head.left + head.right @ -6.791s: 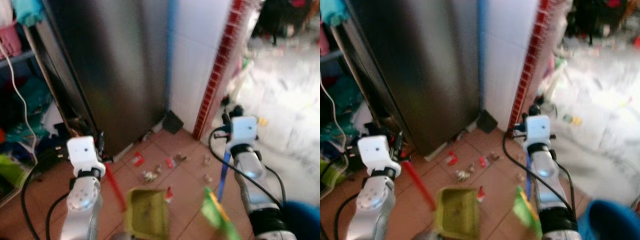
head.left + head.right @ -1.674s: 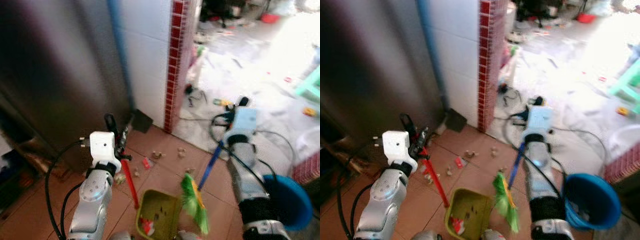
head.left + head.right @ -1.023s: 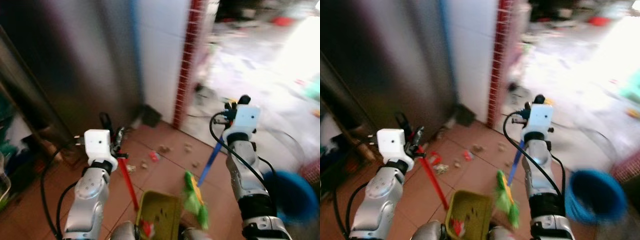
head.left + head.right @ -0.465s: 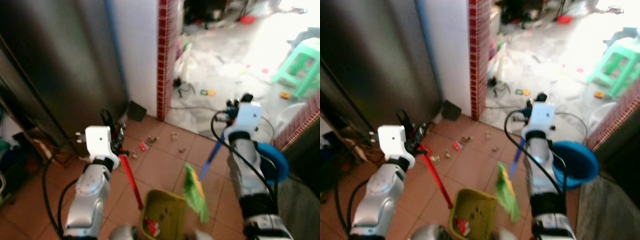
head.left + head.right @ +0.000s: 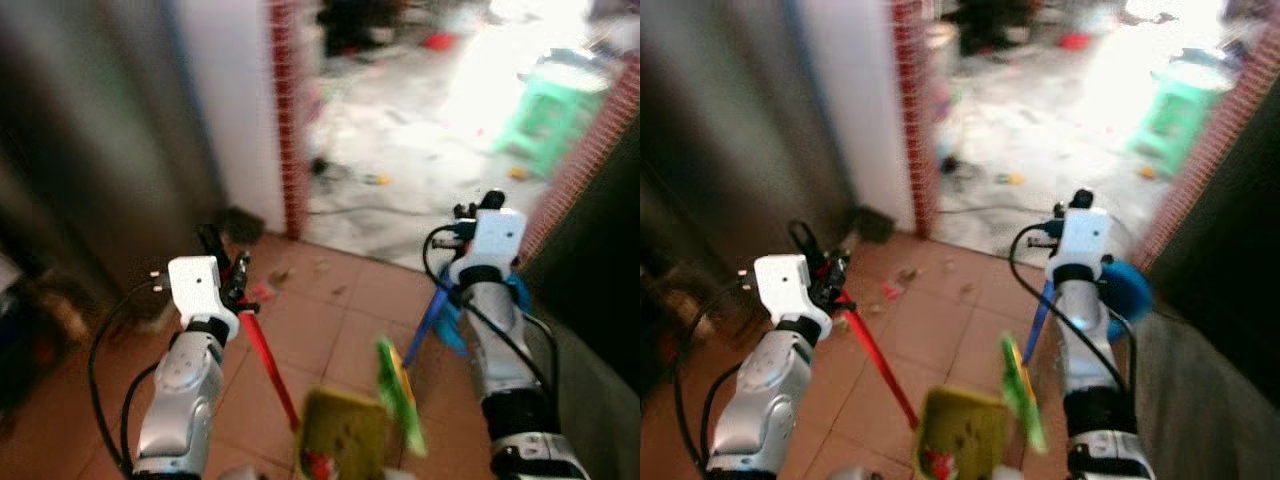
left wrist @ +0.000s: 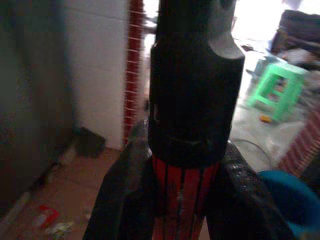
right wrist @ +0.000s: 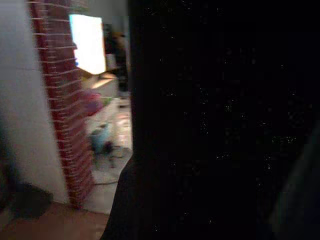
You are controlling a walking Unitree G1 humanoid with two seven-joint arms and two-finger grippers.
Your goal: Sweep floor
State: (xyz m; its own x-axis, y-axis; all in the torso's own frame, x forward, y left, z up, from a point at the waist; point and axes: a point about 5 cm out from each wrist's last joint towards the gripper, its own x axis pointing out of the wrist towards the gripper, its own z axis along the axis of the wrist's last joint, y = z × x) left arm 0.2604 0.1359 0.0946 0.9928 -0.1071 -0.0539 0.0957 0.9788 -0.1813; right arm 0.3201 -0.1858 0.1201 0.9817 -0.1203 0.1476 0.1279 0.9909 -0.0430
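Terracotta tile floor [image 5: 350, 330], view swung right since half a second ago.

Nearest, the dustpan [image 5: 343, 432] holds scraps; left gripper [image 5: 236, 283] is clamped on its red handle [image 5: 268, 366], right gripper [image 5: 470, 222] carries the broom [image 5: 401, 388], finger state unclear. Litter [image 5: 262, 291] remains by the brick pillar [image 5: 286, 110]; sweeping looks unfinished.

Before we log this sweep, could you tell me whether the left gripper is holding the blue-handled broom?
No, the left gripper is clamped on the dustpan's red handle; the blue broom handle runs to the right gripper.
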